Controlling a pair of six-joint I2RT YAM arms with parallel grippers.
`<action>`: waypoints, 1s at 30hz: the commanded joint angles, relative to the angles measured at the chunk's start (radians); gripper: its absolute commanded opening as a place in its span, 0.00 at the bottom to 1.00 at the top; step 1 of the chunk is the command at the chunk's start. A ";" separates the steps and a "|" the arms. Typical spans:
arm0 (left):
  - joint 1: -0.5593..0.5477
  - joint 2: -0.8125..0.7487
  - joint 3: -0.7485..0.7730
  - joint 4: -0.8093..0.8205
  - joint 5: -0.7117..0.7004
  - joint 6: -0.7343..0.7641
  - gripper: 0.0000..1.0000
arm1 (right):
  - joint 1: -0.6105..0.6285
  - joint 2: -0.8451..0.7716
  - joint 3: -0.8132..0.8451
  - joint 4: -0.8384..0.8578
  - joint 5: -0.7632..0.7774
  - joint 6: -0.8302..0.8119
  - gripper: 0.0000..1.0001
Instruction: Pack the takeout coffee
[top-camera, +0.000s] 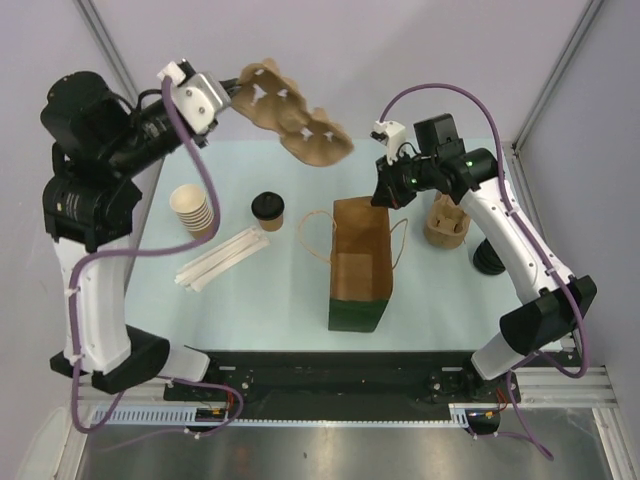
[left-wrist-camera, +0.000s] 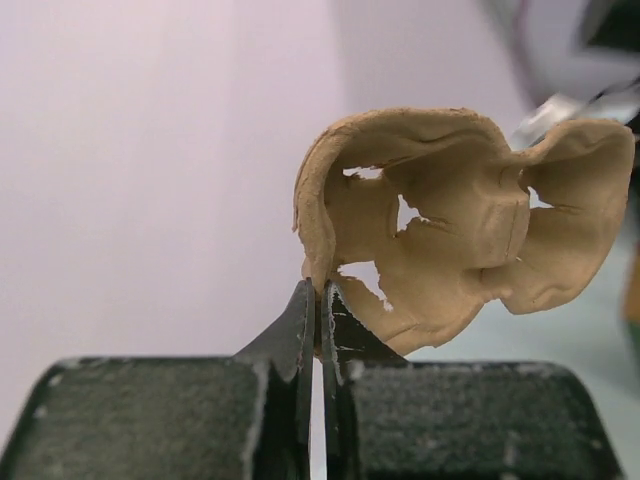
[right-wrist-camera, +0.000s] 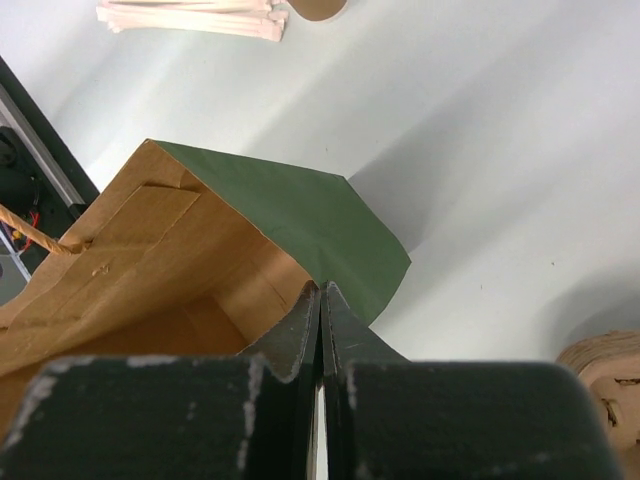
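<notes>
The takeout coffee (top-camera: 268, 210), a small brown cup with a black lid, stands on the table left of the green bag (top-camera: 356, 316). The bag's brown inside shows through its open mouth. My left gripper (top-camera: 238, 91) is raised over the table's far left. It is shut on the edge of a brown pulp cup carrier (top-camera: 300, 125), which hangs in the air; in the left wrist view the carrier (left-wrist-camera: 460, 220) sticks out past the gripper (left-wrist-camera: 320, 290). My right gripper (top-camera: 385, 196) is shut on the bag's far right rim, and the right wrist view shows the green bag wall (right-wrist-camera: 300, 215) pinched at the gripper (right-wrist-camera: 322, 290).
A stack of lidless paper cups (top-camera: 195, 210) and a bundle of wrapped sticks (top-camera: 220, 258) lie at the left. More pulp carriers (top-camera: 446, 222) and black lids (top-camera: 487, 260) sit right of the bag. The bag's rope handles (top-camera: 308, 236) spread beside its mouth.
</notes>
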 joint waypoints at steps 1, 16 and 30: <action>-0.195 -0.041 -0.022 0.107 -0.123 -0.073 0.00 | 0.005 -0.052 0.004 0.045 0.015 0.040 0.00; -0.619 -0.125 -0.311 -0.027 -0.332 0.194 0.00 | 0.030 -0.086 -0.010 0.063 0.044 0.055 0.00; -0.817 -0.126 -0.462 -0.091 -0.519 0.360 0.00 | 0.053 -0.110 -0.045 0.083 0.052 0.069 0.00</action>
